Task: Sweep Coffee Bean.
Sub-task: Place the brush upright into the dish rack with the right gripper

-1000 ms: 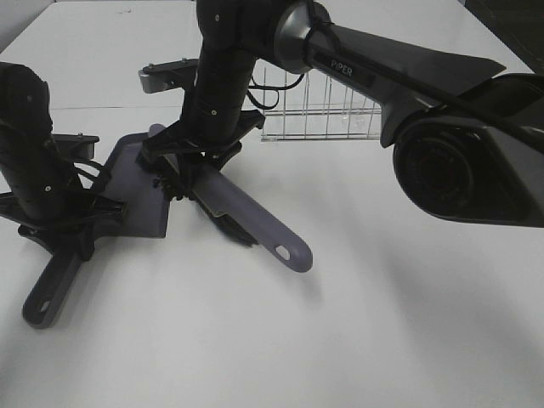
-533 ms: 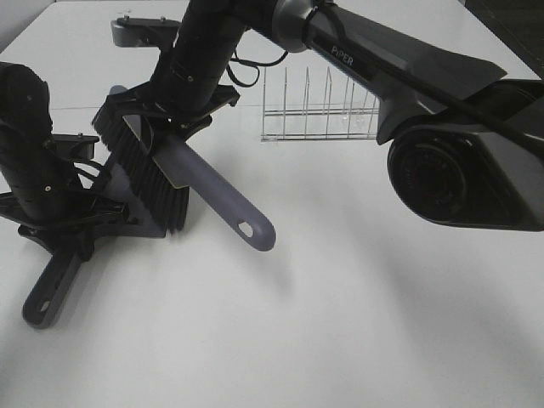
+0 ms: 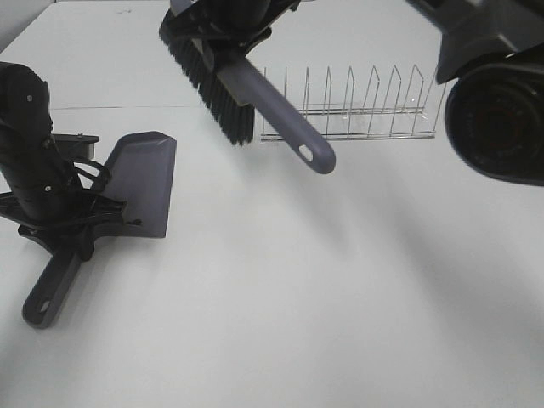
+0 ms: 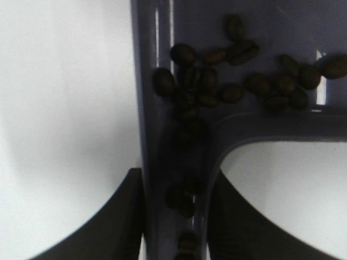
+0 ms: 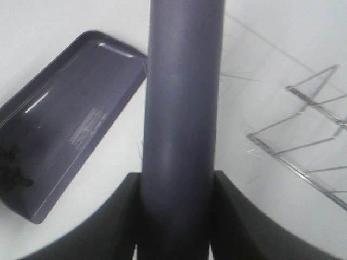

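Observation:
The grey dustpan [image 3: 140, 183] lies on the white table at the left. My left gripper [image 3: 66, 228] is shut on its handle [image 3: 47, 297]. In the left wrist view the handle [image 4: 176, 179] runs between my gripper [image 4: 176, 216], and several dark coffee beans [image 4: 233, 81] lie at the back of the pan and along the handle channel. My right gripper [image 3: 228, 24] is shut on the grey brush [image 3: 285, 123] and holds it high above the table, beyond the pan, with black bristles [image 3: 208, 85] pointing down-left. In the right wrist view the brush handle [image 5: 181, 124] fills the middle, with the dustpan [image 5: 70, 124] and beans [image 5: 11, 170] at the left.
A wire rack [image 3: 348, 106] stands on the table at the back, right of the brush, and shows in the right wrist view [image 5: 303, 135]. The right arm's large dark body [image 3: 497, 110] hangs over the upper right. White table [image 3: 297, 297] lies in front.
My right gripper has lifted the brush up off the dustpan and swung it back toward the rack. The dustpan and the left gripper have stayed put.

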